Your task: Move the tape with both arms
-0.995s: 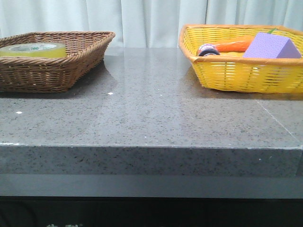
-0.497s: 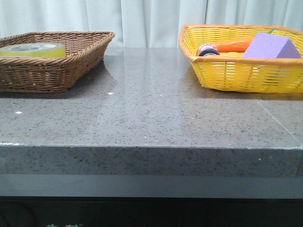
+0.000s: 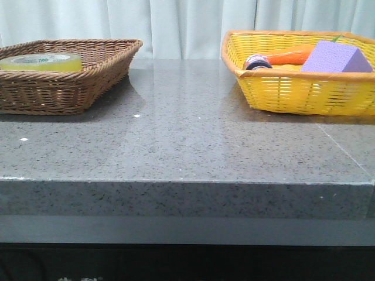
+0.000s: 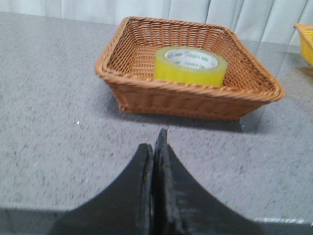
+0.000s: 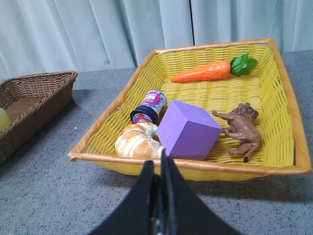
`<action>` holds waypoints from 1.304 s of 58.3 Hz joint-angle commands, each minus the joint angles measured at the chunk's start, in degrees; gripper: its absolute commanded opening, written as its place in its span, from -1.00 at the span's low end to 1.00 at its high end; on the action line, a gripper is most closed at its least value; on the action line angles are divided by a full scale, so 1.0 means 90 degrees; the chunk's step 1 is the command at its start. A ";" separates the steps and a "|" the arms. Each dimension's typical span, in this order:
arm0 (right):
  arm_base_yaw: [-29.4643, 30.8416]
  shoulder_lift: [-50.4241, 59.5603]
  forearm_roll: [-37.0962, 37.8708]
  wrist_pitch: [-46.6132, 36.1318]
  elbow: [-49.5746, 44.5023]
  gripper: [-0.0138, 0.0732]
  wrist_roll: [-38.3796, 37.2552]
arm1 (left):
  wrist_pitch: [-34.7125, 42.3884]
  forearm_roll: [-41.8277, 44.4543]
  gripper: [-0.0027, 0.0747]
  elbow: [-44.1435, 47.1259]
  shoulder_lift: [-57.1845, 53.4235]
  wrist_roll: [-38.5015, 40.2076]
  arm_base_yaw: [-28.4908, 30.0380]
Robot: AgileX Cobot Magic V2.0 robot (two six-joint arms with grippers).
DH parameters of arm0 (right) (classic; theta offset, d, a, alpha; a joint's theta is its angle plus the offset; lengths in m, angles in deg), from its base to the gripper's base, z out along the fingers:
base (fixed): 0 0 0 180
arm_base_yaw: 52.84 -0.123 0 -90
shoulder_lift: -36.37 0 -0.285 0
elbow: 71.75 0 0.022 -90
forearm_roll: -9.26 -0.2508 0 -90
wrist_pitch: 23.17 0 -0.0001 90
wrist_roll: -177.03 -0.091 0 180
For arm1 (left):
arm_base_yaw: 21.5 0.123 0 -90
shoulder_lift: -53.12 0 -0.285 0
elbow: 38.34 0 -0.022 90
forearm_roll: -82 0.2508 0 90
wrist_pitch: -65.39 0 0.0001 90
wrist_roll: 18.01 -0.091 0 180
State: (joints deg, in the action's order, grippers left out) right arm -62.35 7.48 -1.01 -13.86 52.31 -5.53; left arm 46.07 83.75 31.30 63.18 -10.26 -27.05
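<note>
The tape (image 3: pixel 41 61), a wide yellow translucent roll with a white core and green lettering, lies flat in the brown wicker basket (image 3: pixel 88 76) at the table's back left. It also shows in the left wrist view (image 4: pixel 190 65), inside the same basket (image 4: pixel 146 93). My left gripper (image 4: pixel 155 147) is shut and empty, over bare table short of the basket. My right gripper (image 5: pixel 157 164) is shut and empty, just short of the yellow basket's (image 5: pixel 274 166) near rim. Neither gripper shows in the front view.
The yellow basket (image 3: pixel 293 88) stands at the back right. It holds a purple block (image 5: pixel 188 129), a carrot (image 5: pixel 203 72), a small dark roll (image 5: pixel 149 106), a bread roll (image 5: pixel 139 141) and a brown toy lion (image 5: pixel 242 128). A curtain hangs behind the grey stone table (image 3: pixel 187 140).
</note>
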 commanded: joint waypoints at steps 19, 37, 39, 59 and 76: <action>0.0032 -0.0014 0.0026 -0.0496 0.0184 -0.96 0.0030 | 0.1593 -0.0026 -0.98 0.1144 -0.0412 0.0039 0.0114; 0.0032 -0.0014 0.0026 -0.0496 0.0184 -0.96 0.0030 | 0.1615 -0.0026 -0.98 0.1144 -0.0412 0.0039 0.0114; 0.0032 -0.0014 0.0026 -0.0496 0.0184 -0.96 0.0030 | 0.1615 -0.0026 -0.98 0.1144 -0.0412 0.0039 0.0114; 0.0032 -0.0014 0.0026 -0.0492 0.0184 -0.96 0.0030 | 0.1615 -0.0026 -0.98 0.1144 -0.0412 0.0039 0.0114; 0.0032 -0.0002 0.0417 -0.0629 0.0089 -0.96 0.0150 | 0.1615 -0.0026 -0.98 0.1144 -0.0412 0.0039 0.0114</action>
State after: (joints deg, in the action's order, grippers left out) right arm -62.35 7.48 0.37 -13.95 52.18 -5.14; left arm 55.51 83.75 39.39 60.52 -10.26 -26.17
